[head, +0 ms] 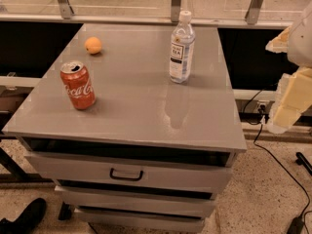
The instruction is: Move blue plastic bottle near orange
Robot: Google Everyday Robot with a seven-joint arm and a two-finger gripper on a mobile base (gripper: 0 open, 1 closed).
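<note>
Blue plastic bottle (182,50): probably light to moderate in weight, thin-walled, liable to dent under a hard squeeze. Smooth, likely a bit slippery. Tall and narrow, so tippy if nudged high. Best taken around the labelled mid-body, below the shoulder, squarely from the side.

Clear with a bluish tint, white cap on, white-and-dark label around the middle. Seemingly filled most of the way, though hard to confirm. Stands upright on the grey cabinet top (141,106), toward the back right.

Orange (93,45) at back left, small and round, well apart from the bottle. Red Coca-Cola can (78,86) upright at front left, nearer the front edge than the orange and, by judgement, off the straight path between bottle and fruit.

Gripper (291,99) at the far right edge of view, off the cabinet and beside its right side, well apart from the bottle. Fully open.

Bottle not yet taken, by the look of things
</note>
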